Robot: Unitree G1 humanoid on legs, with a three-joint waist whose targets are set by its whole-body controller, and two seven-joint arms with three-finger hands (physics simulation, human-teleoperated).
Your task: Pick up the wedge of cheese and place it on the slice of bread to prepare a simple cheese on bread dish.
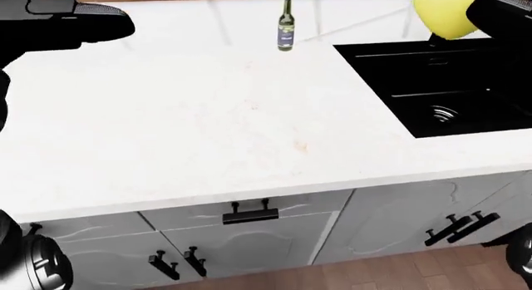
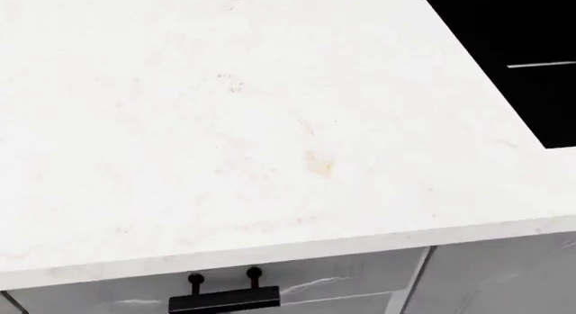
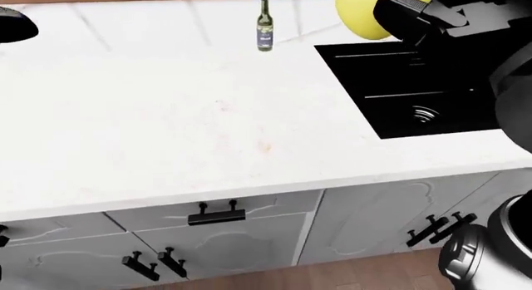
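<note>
A yellow wedge of cheese (image 3: 359,14) hangs at the top right of the eye views, above the far rim of the sink. My right hand (image 3: 401,16) has its black fingers closed round the cheese's right side. My left hand (image 1: 104,25) is a flat black shape at the top left of the left-eye view, over the white counter (image 1: 166,122); its fingers do not show clearly. No slice of bread shows in any view. The head view holds only bare counter, a sink corner and a drawer handle.
A green glass bottle (image 1: 286,29) stands upright on the counter near the top, left of the black sink (image 1: 449,84). Grey cabinet doors and drawers with black handles (image 1: 249,212) run below the counter edge. Wooden floor (image 1: 399,271) lies at the bottom right.
</note>
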